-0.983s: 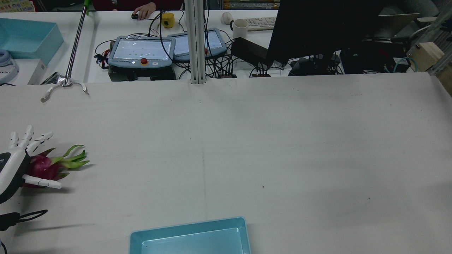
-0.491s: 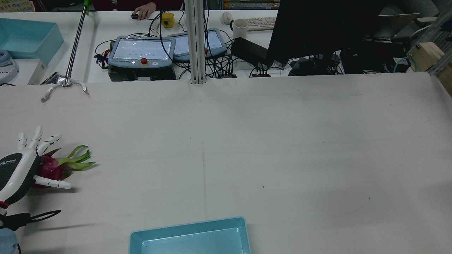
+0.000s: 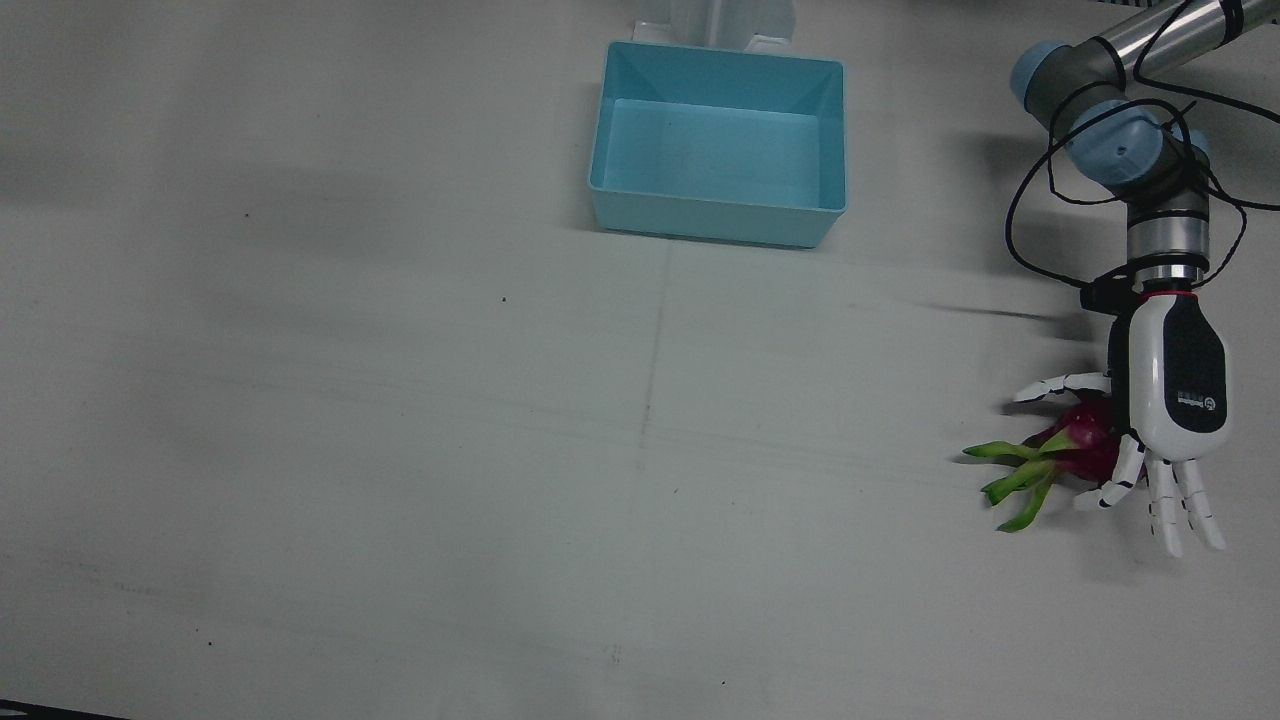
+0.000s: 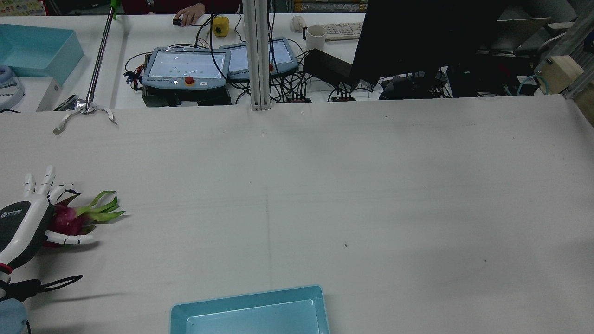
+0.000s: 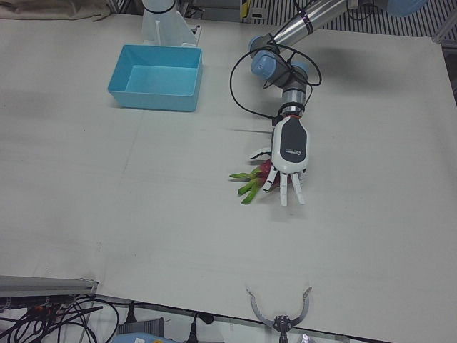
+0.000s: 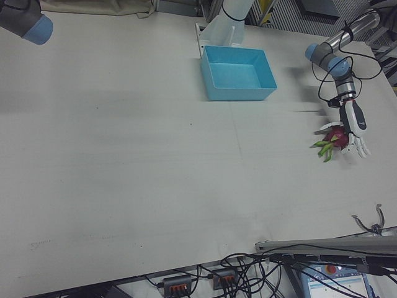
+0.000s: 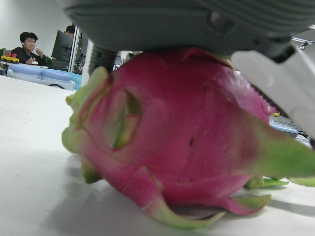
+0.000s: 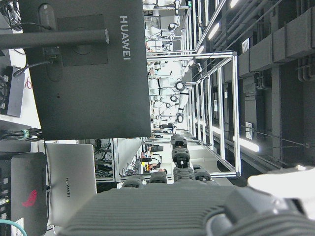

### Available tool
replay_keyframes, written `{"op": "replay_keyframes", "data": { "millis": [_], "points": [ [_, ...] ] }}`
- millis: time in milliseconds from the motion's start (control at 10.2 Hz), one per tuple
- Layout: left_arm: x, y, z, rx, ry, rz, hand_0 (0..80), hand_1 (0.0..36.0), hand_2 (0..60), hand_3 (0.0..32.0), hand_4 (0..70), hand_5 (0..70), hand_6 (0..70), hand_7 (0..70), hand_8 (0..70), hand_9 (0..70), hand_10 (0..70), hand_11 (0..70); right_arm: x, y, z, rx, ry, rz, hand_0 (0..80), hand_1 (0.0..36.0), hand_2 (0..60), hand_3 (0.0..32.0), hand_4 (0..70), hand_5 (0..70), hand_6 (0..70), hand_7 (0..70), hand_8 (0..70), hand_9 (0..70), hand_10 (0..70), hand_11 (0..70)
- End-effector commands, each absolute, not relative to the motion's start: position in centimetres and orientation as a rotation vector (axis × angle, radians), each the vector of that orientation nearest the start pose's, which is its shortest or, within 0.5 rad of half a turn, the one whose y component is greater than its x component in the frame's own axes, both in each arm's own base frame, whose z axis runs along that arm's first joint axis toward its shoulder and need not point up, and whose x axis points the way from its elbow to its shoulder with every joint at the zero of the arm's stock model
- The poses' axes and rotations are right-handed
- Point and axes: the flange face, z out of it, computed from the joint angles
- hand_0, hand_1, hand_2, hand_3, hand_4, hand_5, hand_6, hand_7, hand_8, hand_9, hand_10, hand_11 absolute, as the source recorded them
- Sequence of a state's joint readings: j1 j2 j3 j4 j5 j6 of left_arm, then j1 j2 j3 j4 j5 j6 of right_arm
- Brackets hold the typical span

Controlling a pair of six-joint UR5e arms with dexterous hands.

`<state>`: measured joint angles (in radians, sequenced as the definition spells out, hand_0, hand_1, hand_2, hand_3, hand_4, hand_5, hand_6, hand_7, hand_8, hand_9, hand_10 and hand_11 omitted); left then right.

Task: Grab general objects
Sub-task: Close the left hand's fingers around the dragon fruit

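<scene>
A pink dragon fruit [image 3: 1085, 445] with green leaf tips lies on the white table, near the edge on my left arm's side. My left hand [image 3: 1170, 390] hovers palm-down right over it; the thumb lies along one side, one finger curls down on the other, and the remaining fingers [image 3: 1185, 515] stretch out past it. In the rear view the fruit [image 4: 65, 221] peeks out from under the hand [image 4: 21, 225]. The left hand view shows the fruit [image 7: 187, 142] resting on the table just below the palm. The right hand view shows only part of my right hand [image 8: 172, 201], raised and facing a monitor.
A light blue bin [image 3: 715, 215] stands at the middle of the table's robot-side edge. A grabber tool [image 4: 86, 109] lies at the far left edge. Beyond it are teach pendants [image 4: 185, 67], cables, a monitor and a person's hand [image 4: 190, 14].
The left hand shifted a little toward the table's middle and the fruit slid with it. One finger has since curled down beside the fruit and the thumb has drawn closer.
</scene>
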<state>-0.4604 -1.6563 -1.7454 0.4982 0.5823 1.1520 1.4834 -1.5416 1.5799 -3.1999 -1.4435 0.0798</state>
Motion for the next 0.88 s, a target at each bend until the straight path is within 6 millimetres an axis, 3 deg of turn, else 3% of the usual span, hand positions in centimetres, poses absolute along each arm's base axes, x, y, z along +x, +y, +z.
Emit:
{"op": "replay_keyframes", "data": {
  "millis": [0,98,197,295,491,786],
  "points": [
    [29.7,-39.2,59.2,0.982,1.286,-1.389,48.9,22.4,41.3,0.0,5.2,61.4,5.8,41.8,15.6,10.2,53.9,70.0,10.2,-51.2,67.4,0.040,2.142,-2.182,0.0,0.0,0.0,0.0,0.0,0.0,0.0,0.0,0.0,0.0,0.0,0.0],
    [29.5,-39.2,59.3,0.996,1.279,-1.396,48.9,21.5,48.2,0.0,19.7,67.1,18.5,52.4,25.2,22.6,70.0,70.0,10.2,-51.2,67.4,0.040,2.142,-2.182,0.0,0.0,0.0,0.0,0.0,0.0,0.0,0.0,0.0,0.0,0.0,0.0],
    [29.4,-39.2,59.5,1.002,1.274,-1.397,49.3,22.0,58.9,0.0,33.3,70.0,30.2,60.2,34.4,33.5,70.0,70.0,10.2,-51.2,67.4,0.040,2.142,-2.182,0.0,0.0,0.0,0.0,0.0,0.0,0.0,0.0,0.0,0.0,0.0,0.0],
    [29.4,-39.2,59.6,1.002,1.270,-1.395,49.4,24.1,60.0,0.0,41.1,70.0,33.4,61.1,35.5,34.3,70.0,70.0,10.2,-51.2,67.5,0.040,2.141,-2.183,0.0,0.0,0.0,0.0,0.0,0.0,0.0,0.0,0.0,0.0,0.0,0.0],
    [29.4,-39.2,59.9,1.007,1.262,-1.394,48.3,26.4,60.0,0.0,49.7,70.0,37.1,57.6,35.0,31.8,70.0,70.0,10.2,-51.2,67.5,0.040,2.141,-2.183,0.0,0.0,0.0,0.0,0.0,0.0,0.0,0.0,0.0,0.0,0.0,0.0],
    [29.1,-39.5,58.8,1.001,1.295,-1.421,46.5,24.2,60.0,0.0,46.7,67.4,35.7,54.7,34.4,30.8,70.0,70.0,10.2,-51.2,67.4,0.040,2.142,-2.182,0.0,0.0,0.0,0.0,0.0,0.0,0.0,0.0,0.0,0.0,0.0,0.0]
  ]
}}
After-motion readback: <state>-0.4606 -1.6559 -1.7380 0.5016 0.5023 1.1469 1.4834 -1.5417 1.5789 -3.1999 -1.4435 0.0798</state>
